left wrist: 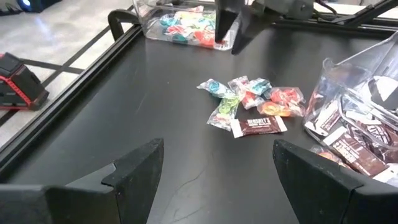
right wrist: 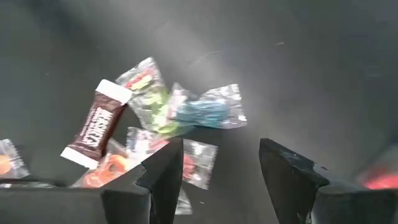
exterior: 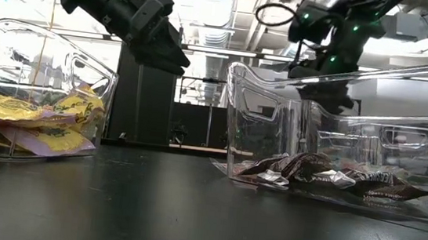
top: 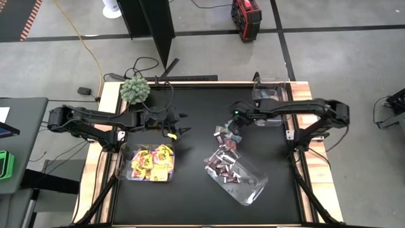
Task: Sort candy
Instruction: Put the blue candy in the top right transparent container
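Two dark arms work over a black table (top: 190,202) strewn with candy. The right gripper (right wrist: 221,165) hangs with its jaws apart and empty directly above a small loose heap of sweets (left wrist: 252,102); a teal wrapper (right wrist: 205,111) lies just ahead of the fingertips, a pink-and-clear one (right wrist: 198,163) sits between them, and a dark brown mini bar (right wrist: 95,132) rests off to one side. The left gripper (left wrist: 214,165) hovers well back from that same heap, jaws spread wide and holding nothing, the brown bar (left wrist: 258,126) nearest its fingers. Beside the left gripper, a clear bin (top: 123,166) holds yellow packets (top: 152,163). An angled upright bin (top: 256,183) beside the heap holds more brown bars (top: 223,170), and a third bin (left wrist: 149,22) beyond the right gripper holds teal-and-pink wrappers (left wrist: 186,28). A fuzzy green ball plant (top: 135,90) stands behind the left arm.
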### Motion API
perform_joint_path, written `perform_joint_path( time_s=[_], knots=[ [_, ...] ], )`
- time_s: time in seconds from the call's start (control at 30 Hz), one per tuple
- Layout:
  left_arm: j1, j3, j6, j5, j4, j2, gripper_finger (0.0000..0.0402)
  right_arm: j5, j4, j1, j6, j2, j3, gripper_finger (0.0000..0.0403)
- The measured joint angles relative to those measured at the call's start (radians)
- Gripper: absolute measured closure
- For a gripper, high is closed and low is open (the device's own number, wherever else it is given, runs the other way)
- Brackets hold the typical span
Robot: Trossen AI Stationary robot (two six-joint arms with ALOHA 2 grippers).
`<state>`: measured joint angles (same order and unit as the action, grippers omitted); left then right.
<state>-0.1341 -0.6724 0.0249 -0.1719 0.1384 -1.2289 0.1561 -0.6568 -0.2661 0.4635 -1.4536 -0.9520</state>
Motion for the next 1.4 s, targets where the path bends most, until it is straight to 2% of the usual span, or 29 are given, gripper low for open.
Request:
perform_joint_path(
  time_s=[0.3,0.6,0.77,0.9,1.17,1.4],
  knots=[
    [0.000,0.000,-0.001,0.000,-0.015,0.000,0.0104,-0.106,0.064,-0.005,-0.028,-0.131,0.000,0.0176],
    [0.000,0.000,-0.001,0.000,-0.014,0.000,0.0104,-0.115,0.169,-0.005,-0.028,-0.221,0.000,0.0177],
    [0.000,0.000,0.000,0.000,-0.014,0.000,0.0104,-0.115,0.196,-0.013,-0.022,-0.266,-0.003,0.0191],
    [0.000,0.000,0.001,0.000,-0.015,0.000,0.0104,-0.115,0.204,-0.017,-0.030,-0.272,-0.004,0.0237],
    [0.000,0.000,0.002,0.000,-0.017,0.000,0.0104,-0.113,0.223,-0.017,-0.080,-0.202,-0.002,0.0388],
    [0.000,0.000,0.002,0.000,-0.017,0.000,0.0104,-0.105,0.216,-0.017,-0.114,-0.064,-0.002,0.0398]
  ],
)
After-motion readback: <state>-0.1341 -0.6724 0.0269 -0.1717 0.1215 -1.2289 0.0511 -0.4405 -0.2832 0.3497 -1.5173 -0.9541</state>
